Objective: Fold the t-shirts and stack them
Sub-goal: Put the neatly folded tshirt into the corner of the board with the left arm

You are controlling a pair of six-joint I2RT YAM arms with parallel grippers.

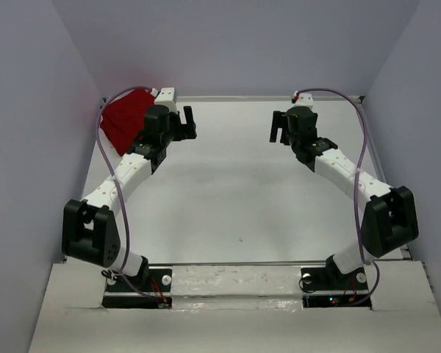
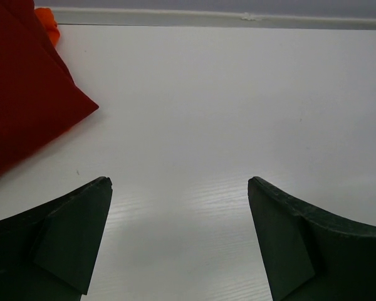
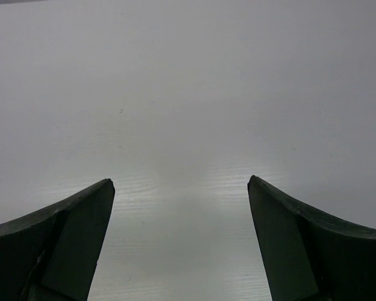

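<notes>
– Top external view: what lies on the flat white table [image 1: 228, 198]?
– A dark red soft cloth t-shirt [image 1: 125, 121], in the far left corner. A bit of bright orange cloth t-shirt [image 2: 47, 22] peeks out beside it, by the wall.
– And the room?
– Plain pale grey-blue walls [image 1: 235, 44] all round.
– The grippers?
– The left gripper [image 2: 178, 182] and right gripper [image 3: 180, 182] both gape wide, holding nothing.

My top camera looks down from behind over the whole table [image 1: 242, 206]. Both wrist cameras sit well above it, looking down at its surface at a slant; left and top share the red shirt [image 1: 121, 121].
</notes>
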